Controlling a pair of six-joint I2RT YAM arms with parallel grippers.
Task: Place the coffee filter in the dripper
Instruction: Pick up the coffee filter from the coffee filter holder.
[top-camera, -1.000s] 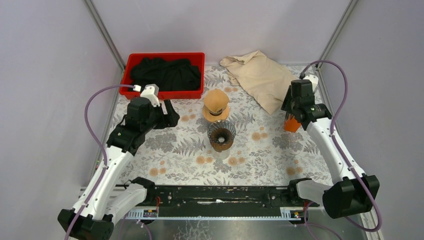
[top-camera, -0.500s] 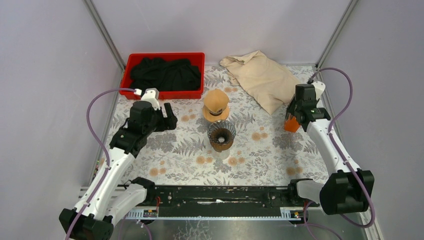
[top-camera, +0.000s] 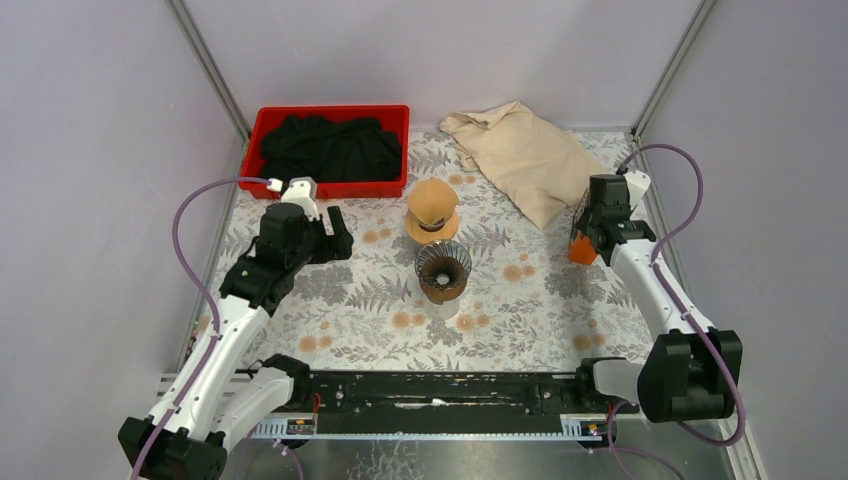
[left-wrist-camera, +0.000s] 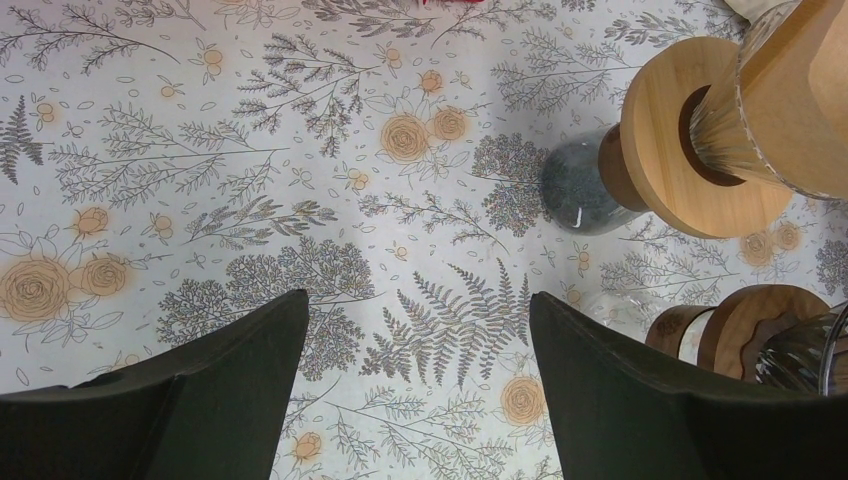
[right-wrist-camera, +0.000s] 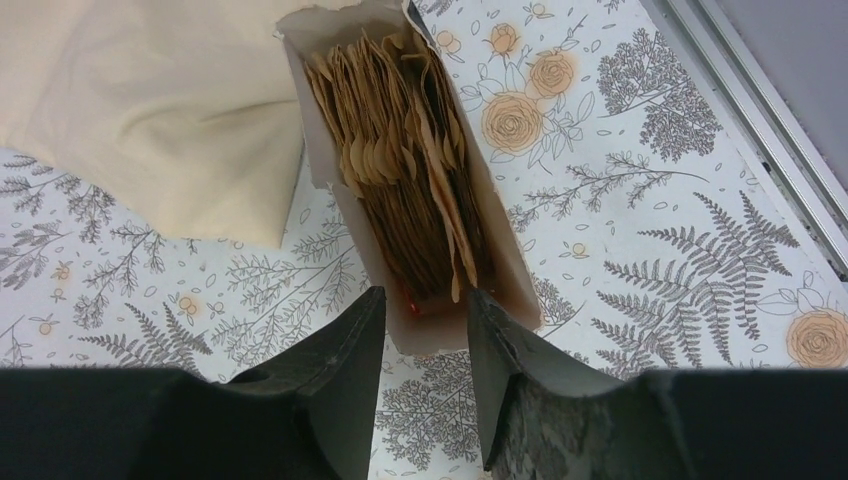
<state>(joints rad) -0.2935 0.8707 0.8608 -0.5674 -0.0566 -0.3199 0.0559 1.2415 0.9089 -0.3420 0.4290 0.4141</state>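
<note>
Beige cloth (right-wrist-camera: 150, 100) just beside filter box (right-wrist-camera: 505, 260), open tablecloth (right-wrist-camera: 650, 200) opposite, red bin (top-camera: 330, 185) near left claw (left-wrist-camera: 418, 305)

Two robot arms, left arm (top-camera: 250, 290) and right arm (top-camera: 650, 285); two glass drippers with wooden collars, far dripper (top-camera: 432, 208) and near dripper (top-camera: 442, 270); one red bin (top-camera: 330, 188); one black cloth (top-camera: 330, 148); one beige cloth (top-camera: 520, 155); one open box of coffee filters (right-wrist-camera: 500, 250); its brown filters (right-wrist-camera: 400, 170) stand too tightly packed to count.

Fixed camera high behind the arm bases (top-camera: 440, 395) looks down over the whole table (top-camera: 350, 300). Wrist cameras face down, close; the right's view shares the filter box (right-wrist-camera: 497, 250).
</note>
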